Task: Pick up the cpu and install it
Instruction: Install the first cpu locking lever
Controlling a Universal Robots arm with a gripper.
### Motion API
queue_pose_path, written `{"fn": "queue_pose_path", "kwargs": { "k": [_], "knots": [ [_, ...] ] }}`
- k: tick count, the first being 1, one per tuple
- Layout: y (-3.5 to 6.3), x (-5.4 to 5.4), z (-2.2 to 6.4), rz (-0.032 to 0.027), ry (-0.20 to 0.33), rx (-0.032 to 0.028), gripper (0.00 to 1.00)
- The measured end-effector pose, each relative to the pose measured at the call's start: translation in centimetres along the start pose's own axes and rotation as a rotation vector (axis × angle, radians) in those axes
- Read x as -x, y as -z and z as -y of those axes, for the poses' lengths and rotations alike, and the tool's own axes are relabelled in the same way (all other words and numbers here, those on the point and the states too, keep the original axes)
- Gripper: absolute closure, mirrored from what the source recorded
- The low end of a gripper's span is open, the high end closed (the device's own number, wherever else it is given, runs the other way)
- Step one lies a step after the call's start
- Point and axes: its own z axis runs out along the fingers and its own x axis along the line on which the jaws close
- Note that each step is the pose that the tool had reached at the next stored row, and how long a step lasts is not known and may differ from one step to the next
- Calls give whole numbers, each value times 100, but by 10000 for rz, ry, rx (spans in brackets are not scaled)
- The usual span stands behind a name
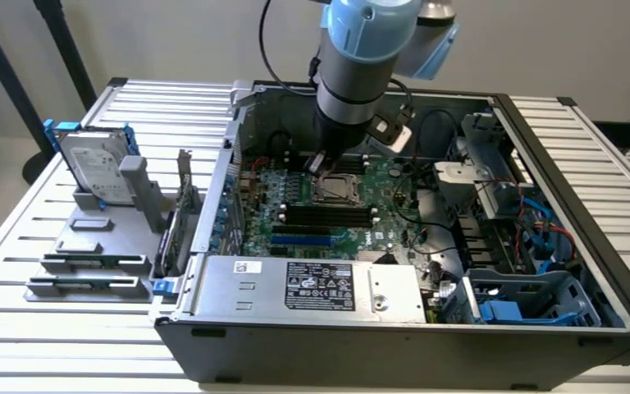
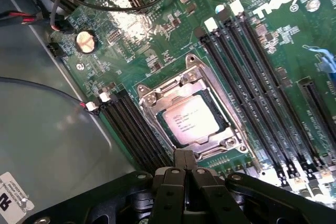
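The cpu (image 2: 191, 120), a small square chip with a silver-grey top, lies flat inside the metal socket frame (image 2: 152, 95) on the green motherboard (image 2: 157, 35). In the exterior view the cpu (image 1: 343, 190) sits at the middle of the board inside the open computer case (image 1: 403, 349). My gripper (image 2: 184, 157) hangs just above one edge of the socket, with its black fingers (image 2: 174, 182) pressed together and nothing between them. In the exterior view the gripper (image 1: 321, 162) points down from the blue and grey arm (image 1: 359, 49), close over the socket's far side.
Long black memory slots (image 2: 252, 77) flank the socket on both sides. A silver power supply (image 1: 309, 287) lines the case's near wall, and cables (image 1: 430, 135) run along the far side. Left of the case, a grey stand (image 1: 85, 263) holds a hard drive in a blue bracket (image 1: 91, 168).
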Motion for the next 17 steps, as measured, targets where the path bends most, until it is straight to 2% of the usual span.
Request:
{"fn": "queue_pose_path", "kwargs": {
  "k": [17],
  "knots": [
    [254, 310, -118, 25, -17, -41, 89]
  ]
}}
